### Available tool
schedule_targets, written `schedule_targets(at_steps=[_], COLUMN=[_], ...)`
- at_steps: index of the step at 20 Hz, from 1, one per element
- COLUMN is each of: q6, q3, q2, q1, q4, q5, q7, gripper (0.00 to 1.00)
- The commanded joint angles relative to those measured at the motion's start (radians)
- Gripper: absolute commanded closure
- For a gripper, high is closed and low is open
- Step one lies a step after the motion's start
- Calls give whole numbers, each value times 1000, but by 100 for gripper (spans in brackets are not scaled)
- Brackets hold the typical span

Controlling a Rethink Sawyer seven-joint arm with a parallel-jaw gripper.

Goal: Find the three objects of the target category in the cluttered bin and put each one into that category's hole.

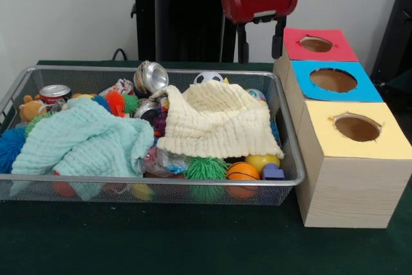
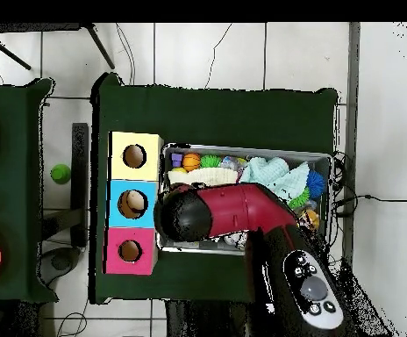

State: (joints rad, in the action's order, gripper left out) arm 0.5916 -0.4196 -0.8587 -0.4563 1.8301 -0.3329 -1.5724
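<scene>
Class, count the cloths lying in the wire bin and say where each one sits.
2: a mint cloth at the front view's left, a cream cloth at centre-right. Others may lie hidden underneath.

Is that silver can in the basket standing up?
No, tipped. The silver can lies on its side atop the clutter, its round end facing the camera.

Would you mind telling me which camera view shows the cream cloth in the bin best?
The front view: the cream cloth lies fully exposed, draped over the toys at the bin's right half. Overhead, the red arm covers most of it, leaving only a pale strip visible.
</scene>
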Motion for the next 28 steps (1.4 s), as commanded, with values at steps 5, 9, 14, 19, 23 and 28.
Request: schedule_targets(at_steps=[5, 9, 14, 19, 23, 28], q6=[164, 144, 106, 85, 73, 48], q3=[-92, -92, -67, -44, -41, -51], q2=[83, 53, 39, 27, 32, 3], q1=[-24, -47, -65, -58, -75, -116], q4=[-182, -132, -81, -55, -39, 19], q5=[-110, -124, -182, -229, -260, -268], q7=[203, 190, 168, 130, 126, 114], gripper=[0, 0, 0, 0, 0, 0])
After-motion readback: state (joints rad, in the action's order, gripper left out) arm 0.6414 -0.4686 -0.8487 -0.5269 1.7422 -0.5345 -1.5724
